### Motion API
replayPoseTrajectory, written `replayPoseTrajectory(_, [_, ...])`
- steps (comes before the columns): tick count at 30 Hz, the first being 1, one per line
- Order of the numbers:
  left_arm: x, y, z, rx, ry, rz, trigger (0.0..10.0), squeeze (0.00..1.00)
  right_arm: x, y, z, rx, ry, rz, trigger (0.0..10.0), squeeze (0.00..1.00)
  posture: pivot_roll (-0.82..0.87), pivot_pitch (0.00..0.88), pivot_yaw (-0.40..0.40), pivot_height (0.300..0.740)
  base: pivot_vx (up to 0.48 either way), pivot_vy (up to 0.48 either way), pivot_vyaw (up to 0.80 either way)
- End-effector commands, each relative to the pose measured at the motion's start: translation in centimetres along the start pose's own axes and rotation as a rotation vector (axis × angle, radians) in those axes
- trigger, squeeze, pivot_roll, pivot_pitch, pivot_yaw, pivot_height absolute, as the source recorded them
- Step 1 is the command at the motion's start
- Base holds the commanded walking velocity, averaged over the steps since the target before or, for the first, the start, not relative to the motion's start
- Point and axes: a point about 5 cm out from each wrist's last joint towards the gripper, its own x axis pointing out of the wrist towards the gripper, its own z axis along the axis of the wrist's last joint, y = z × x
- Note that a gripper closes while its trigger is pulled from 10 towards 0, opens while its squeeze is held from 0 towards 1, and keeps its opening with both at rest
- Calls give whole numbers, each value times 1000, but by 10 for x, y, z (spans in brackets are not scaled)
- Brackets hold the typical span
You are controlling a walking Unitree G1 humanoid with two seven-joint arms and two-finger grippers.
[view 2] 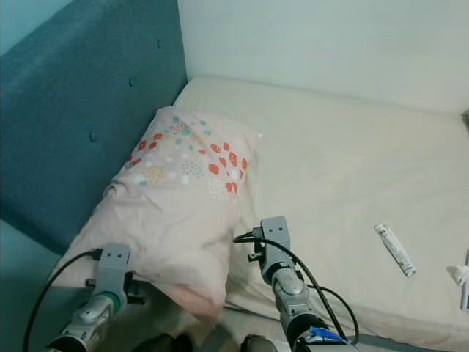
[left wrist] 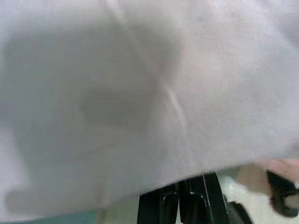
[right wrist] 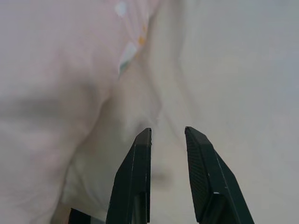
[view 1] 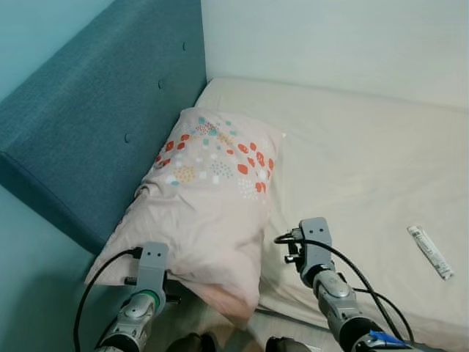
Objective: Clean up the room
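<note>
Two grippers were up at the near edge of the bed. Right gripper (right wrist: 167, 140) hovered over the cream mattress sheet (view 1: 352, 154) just beside the pillow, its black fingers a little apart and holding nothing. Left gripper (left wrist: 191, 196) was tucked under the pale pink pillow with orange and teal dots (view 1: 205, 198); fabric hid its tips, so I couldn't tell its state. That pillow leaned against the teal upholstered headboard (view 1: 95, 117). A small white tube (view 1: 430, 251) lay well off to the right.
</note>
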Motion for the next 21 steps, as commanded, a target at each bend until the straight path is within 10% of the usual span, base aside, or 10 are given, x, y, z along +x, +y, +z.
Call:
replayPoseTrajectory(1, [-4,3,-5,39,-15,-22,10000,0,-2,3,-8,10,35,18,10000,0,94,61,107,740,0,0,0])
replayPoseTrajectory(7, [-15,35,20,104,-259,-136,10000,0,-1,2,24,-34,-190,107,10000,0,82,60,102,740,0,0,0])
replayPoseTrajectory(13, [-9,49,75,29,-484,46,10000,0,-2,-16,53,-11,-358,0,10000,0,67,58,94,740,0,0,0])
replayPoseTrajectory(21, [2,7,126,-82,-602,-59,10000,0,-2,-19,73,44,-455,-70,10000,0,58,69,69,740,0,0,0])
